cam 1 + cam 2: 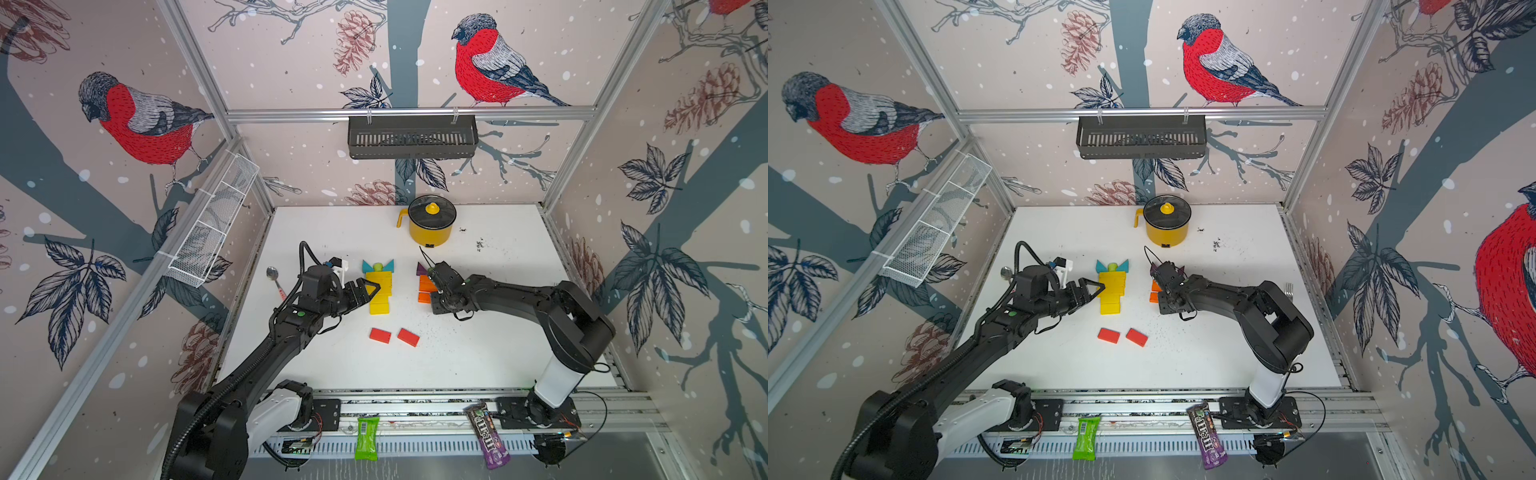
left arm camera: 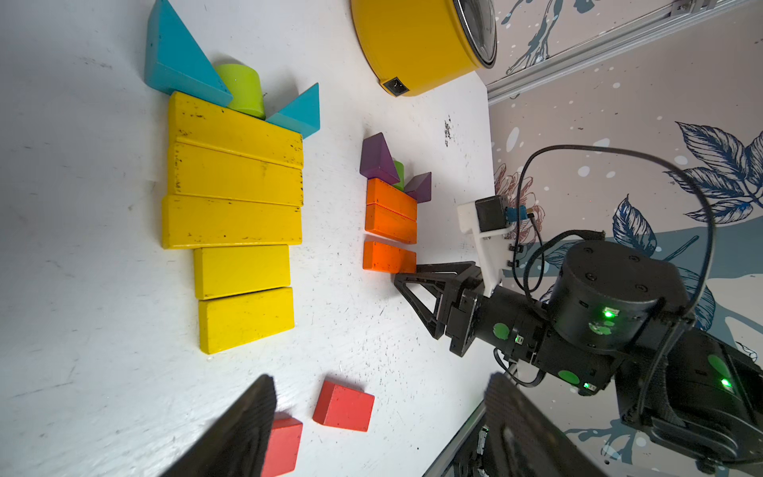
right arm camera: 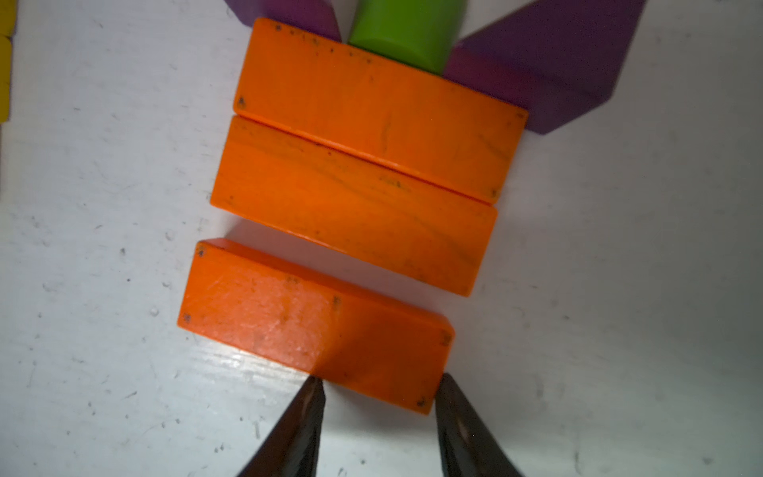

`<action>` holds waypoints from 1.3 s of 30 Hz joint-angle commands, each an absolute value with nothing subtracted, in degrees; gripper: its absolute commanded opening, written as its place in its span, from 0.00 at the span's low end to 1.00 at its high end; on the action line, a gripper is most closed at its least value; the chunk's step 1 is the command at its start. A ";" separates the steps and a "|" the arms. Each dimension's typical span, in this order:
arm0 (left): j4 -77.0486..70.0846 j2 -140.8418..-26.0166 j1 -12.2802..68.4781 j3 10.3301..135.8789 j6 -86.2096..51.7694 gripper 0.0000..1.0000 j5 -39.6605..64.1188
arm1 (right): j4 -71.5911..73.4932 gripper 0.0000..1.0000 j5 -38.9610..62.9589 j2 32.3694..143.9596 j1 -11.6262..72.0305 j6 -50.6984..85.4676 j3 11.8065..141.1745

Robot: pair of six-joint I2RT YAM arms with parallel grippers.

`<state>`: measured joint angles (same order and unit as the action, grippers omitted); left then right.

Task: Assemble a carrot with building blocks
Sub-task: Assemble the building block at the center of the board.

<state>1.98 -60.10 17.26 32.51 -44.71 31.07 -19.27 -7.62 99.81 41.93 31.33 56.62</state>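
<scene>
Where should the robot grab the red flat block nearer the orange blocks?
Pinch the red flat block across its two long sides, at the middle, coming straight down from above. It lies flat on the white table with both long sides free, and the narrow width should fit.

Orange blocks (image 3: 355,202): painted wood, grain showing, corners chipped; yellow blocks (image 2: 233,219) glossy, edges scuffed dark; green cylinder (image 3: 404,29) smooth, satin; white tabletop (image 3: 95,206) matt, scratched; pot (image 2: 413,41) smooth, glossy yellow.
</scene>
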 commanded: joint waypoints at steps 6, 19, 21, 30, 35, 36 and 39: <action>0.97 -59.67 17.22 32.54 -44.39 0.81 30.81 | -19.61 0.47 -9.69 100.81 42.10 33.00 58.07; 0.93 -59.66 17.15 32.34 -44.15 0.81 31.06 | -23.81 0.66 -16.84 98.54 46.13 37.57 61.59; 0.93 -59.52 17.18 32.26 -44.12 0.80 30.91 | -24.34 0.71 -18.52 98.88 47.19 38.03 62.92; 2.09 -57.76 17.22 31.64 -43.82 0.81 29.45 | -28.54 0.83 -24.78 107.08 50.65 36.58 72.08; 2.55 -57.06 17.05 31.38 -43.60 0.81 29.36 | -30.80 0.84 -27.36 110.71 51.19 36.08 74.61; 2.63 -56.96 17.11 31.38 -43.60 0.81 29.37 | -30.96 0.84 -27.40 111.07 51.20 35.95 74.74; 2.48 -56.82 17.05 31.33 -43.65 0.81 29.28 | -31.02 0.84 -27.57 111.75 51.16 35.86 74.75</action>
<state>2.87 -57.14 17.10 31.44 -44.47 29.71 -29.10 -25.50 111.24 51.16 36.01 74.35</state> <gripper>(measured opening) 0.805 0.838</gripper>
